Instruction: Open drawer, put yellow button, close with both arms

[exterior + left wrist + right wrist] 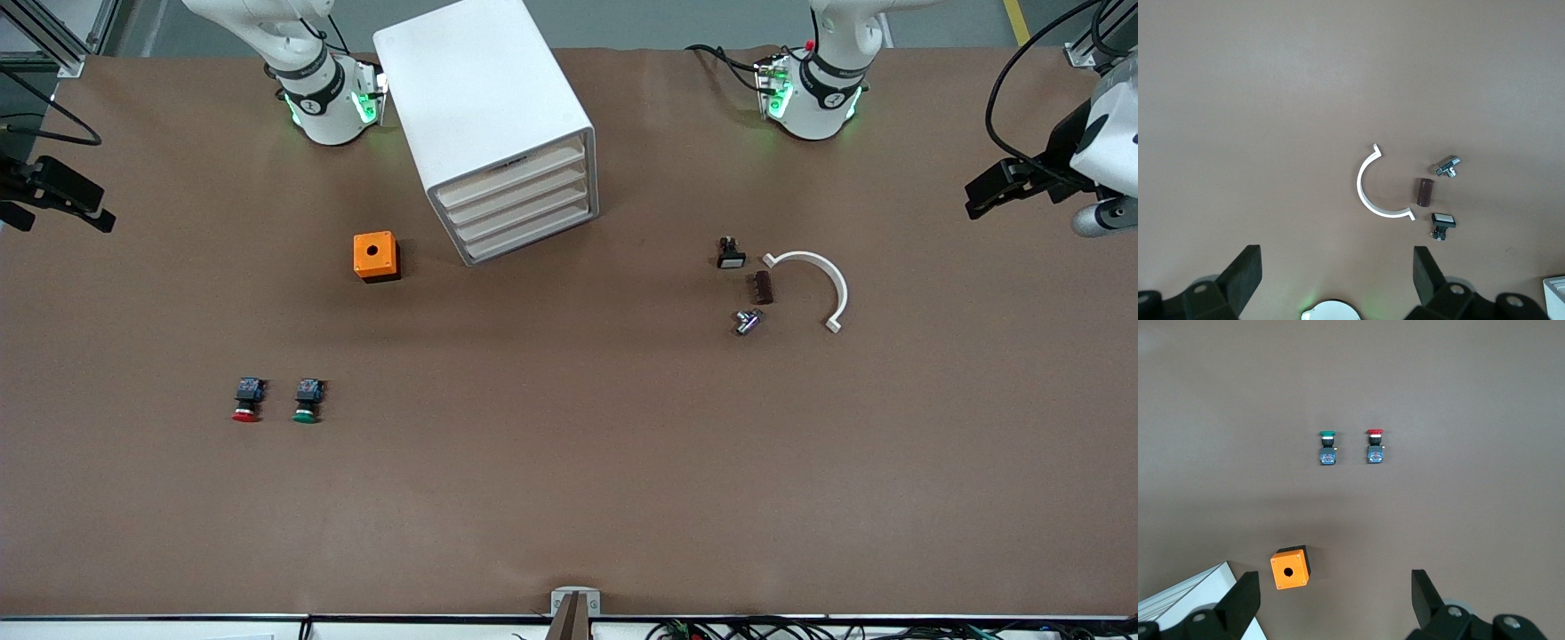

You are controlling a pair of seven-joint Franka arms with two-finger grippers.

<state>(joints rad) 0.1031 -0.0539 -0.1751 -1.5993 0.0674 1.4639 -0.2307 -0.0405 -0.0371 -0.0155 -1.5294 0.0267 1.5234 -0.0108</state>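
The white cabinet stands at about twelve o'clock from the table's middle in the front view, between the two arm bases. Its four drawer fronts face roughly five o'clock. The top drawer sits pushed in, level with the three below it. The long axis of its front runs from about eight o'clock to two o'clock.

The left claw hangs high over the left arm's end of the table, at about two o'clock, with its fingers spread wide and nothing between them. Below it lie a white curved clip, a brown block, a small metal fitting and a black switch with a white top.

The right claw hangs over the right arm's end, at about ten o'clock, its fingers equally wide apart and empty. Under it are an orange box with a round hole, just beside the cabinet, and a red-capped button and a green-capped button side by side at about eight o'clock, caps pointing toward six.
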